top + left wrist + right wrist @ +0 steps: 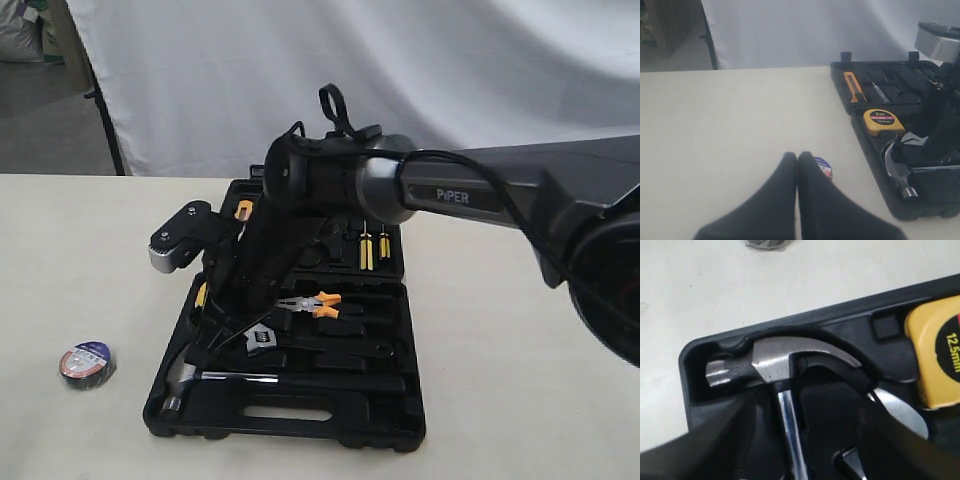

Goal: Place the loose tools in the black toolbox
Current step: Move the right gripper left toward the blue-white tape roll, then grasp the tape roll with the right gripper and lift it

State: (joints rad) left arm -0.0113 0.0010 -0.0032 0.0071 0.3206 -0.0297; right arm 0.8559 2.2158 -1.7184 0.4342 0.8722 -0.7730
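Note:
The black toolbox lies open on the table. The claw hammer rests in its front recess, head at the left corner. My right gripper hangs open just above it, one finger on each side of the steel shaft, not touching it. The adjustable wrench lies in the case just behind the hammer. The small black tape roll sits on the table left of the case. My left gripper is shut and empty, its tips well above the table and away from the tape roll.
A yellow tape measure and orange-handled pliers sit in the case, with an orange knife and screwdrivers in the far half. The right arm stretches across above the case. A white backdrop hangs behind the table.

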